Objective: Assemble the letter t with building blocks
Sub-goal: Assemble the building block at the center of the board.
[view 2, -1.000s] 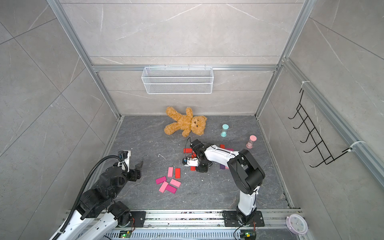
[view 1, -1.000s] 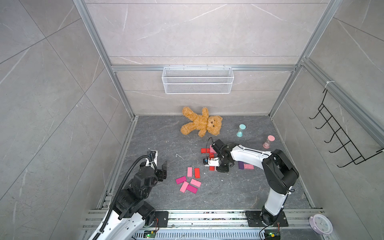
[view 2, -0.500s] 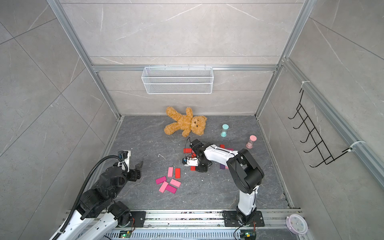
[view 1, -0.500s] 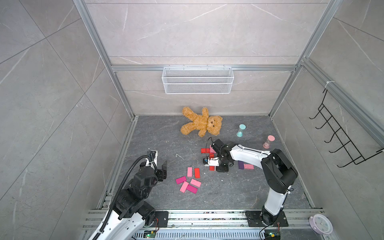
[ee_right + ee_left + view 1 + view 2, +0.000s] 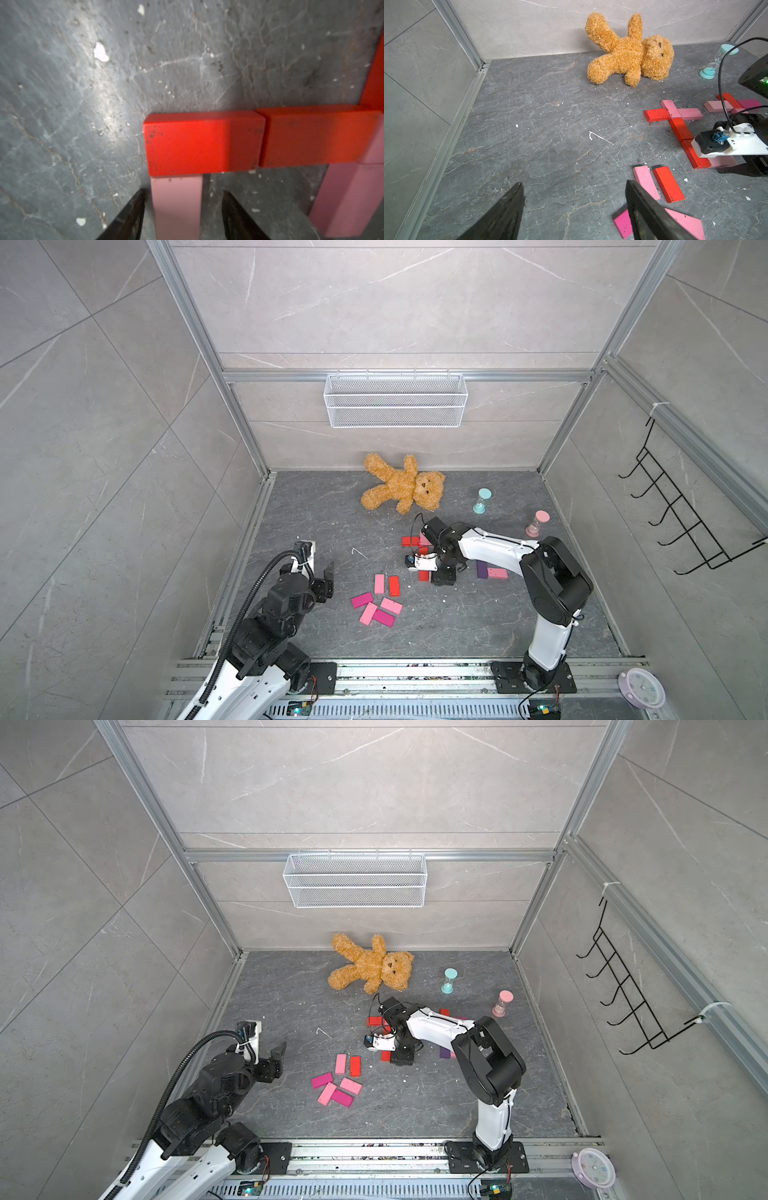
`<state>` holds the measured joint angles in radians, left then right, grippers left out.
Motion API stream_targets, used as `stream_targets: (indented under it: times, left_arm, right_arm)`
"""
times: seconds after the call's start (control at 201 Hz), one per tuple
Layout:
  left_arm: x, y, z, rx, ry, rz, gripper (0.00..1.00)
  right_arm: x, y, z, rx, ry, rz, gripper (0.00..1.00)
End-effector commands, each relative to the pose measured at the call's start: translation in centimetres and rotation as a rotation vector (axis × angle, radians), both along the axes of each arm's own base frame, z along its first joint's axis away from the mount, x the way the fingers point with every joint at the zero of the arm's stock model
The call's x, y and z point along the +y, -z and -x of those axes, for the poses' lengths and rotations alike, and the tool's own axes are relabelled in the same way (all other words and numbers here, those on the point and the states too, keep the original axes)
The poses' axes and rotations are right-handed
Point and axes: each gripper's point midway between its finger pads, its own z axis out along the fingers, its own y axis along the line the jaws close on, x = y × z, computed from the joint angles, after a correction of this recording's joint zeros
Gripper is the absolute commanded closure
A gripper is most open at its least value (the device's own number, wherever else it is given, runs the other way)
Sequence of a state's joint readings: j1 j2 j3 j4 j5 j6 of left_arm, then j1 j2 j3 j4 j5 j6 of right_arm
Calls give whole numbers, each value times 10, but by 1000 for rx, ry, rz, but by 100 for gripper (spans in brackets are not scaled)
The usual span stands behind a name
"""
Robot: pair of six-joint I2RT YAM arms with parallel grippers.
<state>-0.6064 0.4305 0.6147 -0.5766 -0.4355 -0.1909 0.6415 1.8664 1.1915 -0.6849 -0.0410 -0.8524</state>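
Setting the foot of the t [image 5: 679,128], I reckon
Right gripper [image 5: 184,192] straddles the light pink block [image 5: 176,207], fingers [image 5: 133,216] apart with gaps either side; block butts the red stem [image 5: 203,143] at its near end, right of centre; next move wants a straight lift clear; left gripper [image 5: 574,182] hangs wide, empty; only the right wrist view shows those gaps, the top views hide them under the arm [image 5: 490,541].

The whole table [image 5: 457,635] is seen from high above in both top views, nearly alike. From the left wrist, the teddy bear [image 5: 629,52] is faced low across it; from the right wrist, red blocks [image 5: 203,143] are viewed very close.
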Motion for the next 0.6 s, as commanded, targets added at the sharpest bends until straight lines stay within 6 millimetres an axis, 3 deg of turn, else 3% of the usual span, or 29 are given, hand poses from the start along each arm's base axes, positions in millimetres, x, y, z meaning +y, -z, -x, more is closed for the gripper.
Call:
stream_targets:
  times: [0.0,0.144,0.174,0.199,0.428,0.593]
  left_arm:
    - [1,-7,0,-22,-7,15,21]
    - [1,-7,-1,-22,-9,17,21]
    - [1,-7,-1,-22,-9,17,21]
    - [1,-6,-1,-20,-9,17,21]
    - [-1,-6,-1,-18,-2,14,21]
    - [0,-4,-2,-9,-10,10,20]
  right_arm:
    - [-7,15,13,60,6,45,38]
    - [-4,10,9,37,10,29,37]
    - [-3,8,8,30,13,22,25]
    - [-2,6,7,24,15,14,22]
    - [5,-17,-4,-36,34,-55,21]
    - [10,-50,-15,-109,75,-137,20]
